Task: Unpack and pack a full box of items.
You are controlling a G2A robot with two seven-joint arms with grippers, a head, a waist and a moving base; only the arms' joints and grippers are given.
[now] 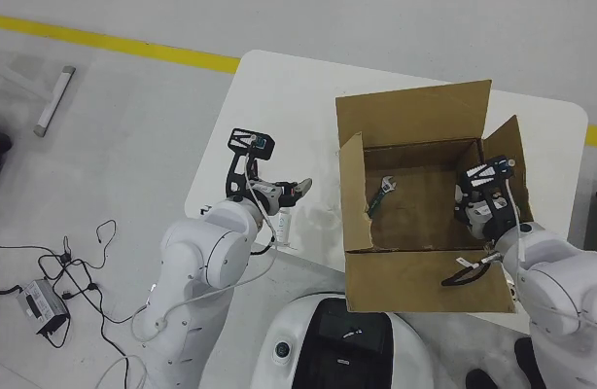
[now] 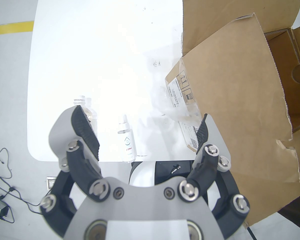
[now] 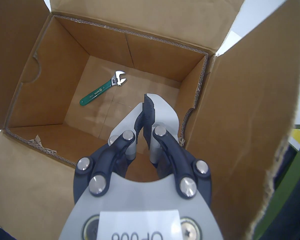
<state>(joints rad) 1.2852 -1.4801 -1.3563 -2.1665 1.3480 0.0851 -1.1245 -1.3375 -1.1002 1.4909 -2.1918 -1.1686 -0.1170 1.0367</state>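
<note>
Brown cardboard box (image 1: 415,282) sits right of centre in the top view, on the white rounded-corner table (image 1: 279,97), all four flaps open. One item inside: a green-handled adjustable wrench (image 3: 103,87) lying flat on the box floor, close to the box's left wall in the top view, steel head pointing at the far wall.

Right gripper (image 3: 147,106) hangs in the box opening by its right wall. Its pads are pressed together with nothing between them, and it is well apart from the wrench.

Left gripper (image 2: 140,113) is over bare table just left of the box, centre-left in the top view. Jaws spread wide, nothing held.

Below it, near the table's lower edge:
- small white spray bottle (image 2: 126,141)
- clear plastic bottle (image 2: 91,112) beside it, partly hidden behind one finger

Both bottles are outside the box.

Floor: yellow line (image 1: 114,44) at upper left, black cables (image 1: 65,272) at lower left.
</note>
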